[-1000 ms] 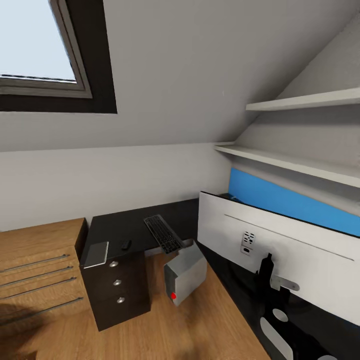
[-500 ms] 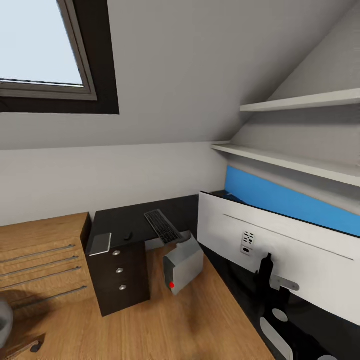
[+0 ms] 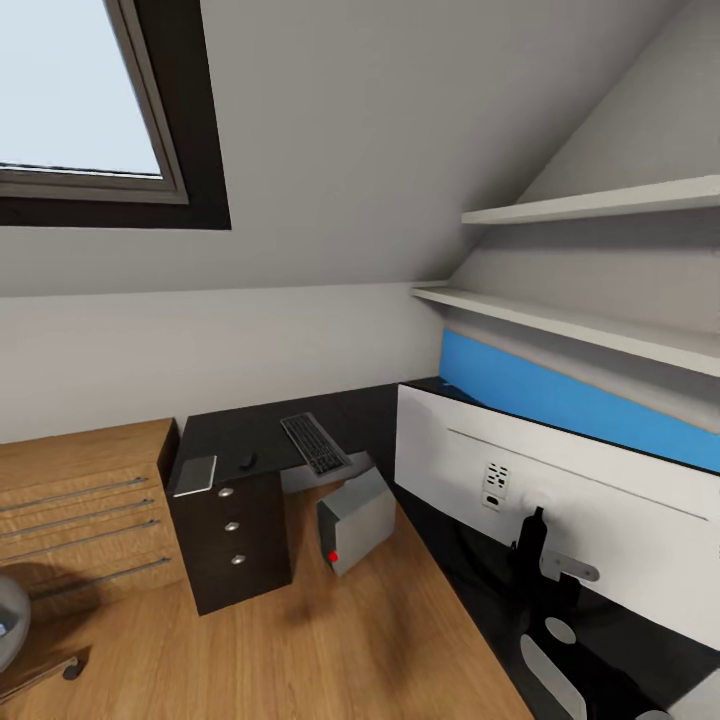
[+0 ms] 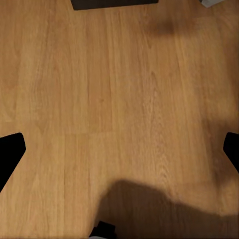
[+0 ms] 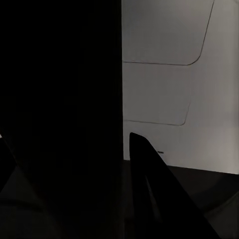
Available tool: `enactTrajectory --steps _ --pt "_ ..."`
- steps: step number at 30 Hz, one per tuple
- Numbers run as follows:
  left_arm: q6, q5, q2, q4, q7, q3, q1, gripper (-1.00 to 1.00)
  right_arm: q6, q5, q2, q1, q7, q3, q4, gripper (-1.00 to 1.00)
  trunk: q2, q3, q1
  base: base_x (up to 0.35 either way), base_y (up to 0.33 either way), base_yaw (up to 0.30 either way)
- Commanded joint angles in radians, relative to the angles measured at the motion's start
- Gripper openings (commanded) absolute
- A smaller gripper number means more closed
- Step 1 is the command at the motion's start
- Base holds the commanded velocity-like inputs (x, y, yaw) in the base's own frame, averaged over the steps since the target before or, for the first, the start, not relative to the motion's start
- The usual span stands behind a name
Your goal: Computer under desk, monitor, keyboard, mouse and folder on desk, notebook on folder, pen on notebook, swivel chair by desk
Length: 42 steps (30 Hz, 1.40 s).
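Keyboard sits on the surface [image 3: 250, 435]; computer [image 3: 355, 519] beneath; folder pending; left tool [image 4: 119, 154] spread wide, right's holding the monitor.

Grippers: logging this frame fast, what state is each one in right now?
Left gripper: open, nothing between its jaws, wooden floor beyond.
Right gripper: holding the monitor.

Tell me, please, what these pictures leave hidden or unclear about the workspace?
- Monitor: head view shows its white back; the screen faces away.
- Swivel chair: cut off by the head view's left edge.
- Small dark object on the desk beside the keyboard: too small to identify.
- Right claw: holds the monitor; right wrist view dark, shows the grip only faintly.
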Motion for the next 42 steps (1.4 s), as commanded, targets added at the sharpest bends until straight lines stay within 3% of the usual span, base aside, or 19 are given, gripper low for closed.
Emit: enactTrajectory --steps 1,22,33,42 --pt "-0.003 0.006 0.000 0.000 0.006 -0.008 0.000 1.00 -0.009 -0.008 -0.002 -0.001 -0.008 0.008 -0.001 -1.00 -0.001 0.000 0.000 -0.015 -0.014 0.000" --pt "-0.003 0.004 0.000 0.000 0.006 -0.008 0.000 1.00 -0.009 -0.007 -0.002 -0.001 -0.007 0.008 -0.003 -1.00 -0.001 -0.001 0.000 -0.003 -0.003 0.001" --pt "-0.003 0.004 0.000 0.000 0.006 -0.008 0.000 1.00 -0.009 -0.007 -0.002 -0.001 -0.007 0.010 -0.004 -1.00 -0.001 -0.013 0.000 -0.192 -0.199 0.185" --pt "-0.003 0.004 0.000 0.000 0.006 -0.008 0.000 1.00 -0.009 -0.007 -0.002 -0.001 -0.007 0.009 -0.004 -1.00 -0.001 -0.023 0.000 -0.030 -0.025 0.194"
